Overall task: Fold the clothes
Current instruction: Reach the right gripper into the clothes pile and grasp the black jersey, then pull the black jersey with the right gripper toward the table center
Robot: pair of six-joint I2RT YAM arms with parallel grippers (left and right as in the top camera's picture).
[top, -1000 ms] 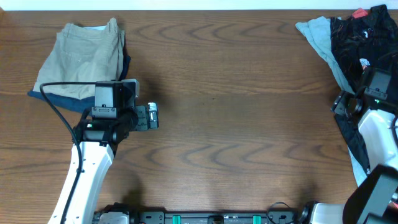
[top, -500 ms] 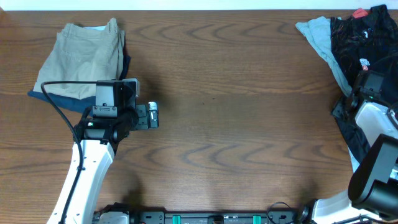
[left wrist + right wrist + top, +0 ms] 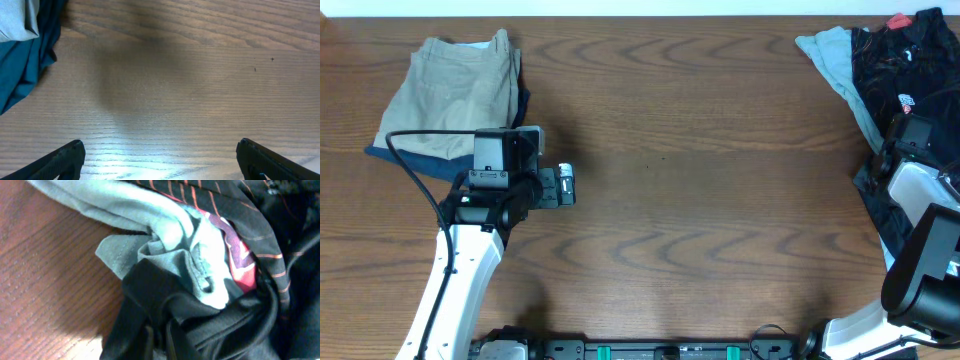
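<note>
Now, jersey [image 3: 910, 60]: black, heaped along right edge of table [image 3: 700, 200], partly over grey shirt [image 3: 830, 55].
Right gripper [image 3: 159, 342]: pinched together on a jersey fold.
Left gripper [image 3: 160, 152]: fingers wide apart above the wood, near shorts [image 3: 455, 90].

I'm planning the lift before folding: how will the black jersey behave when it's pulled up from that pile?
Probably floppy: the black jersey lies in soft creases, bunched at the right gripper. Likely light, since the cloth looks thin. It may drag the grey T-shirt along, which lies tangled in its folds.
</note>
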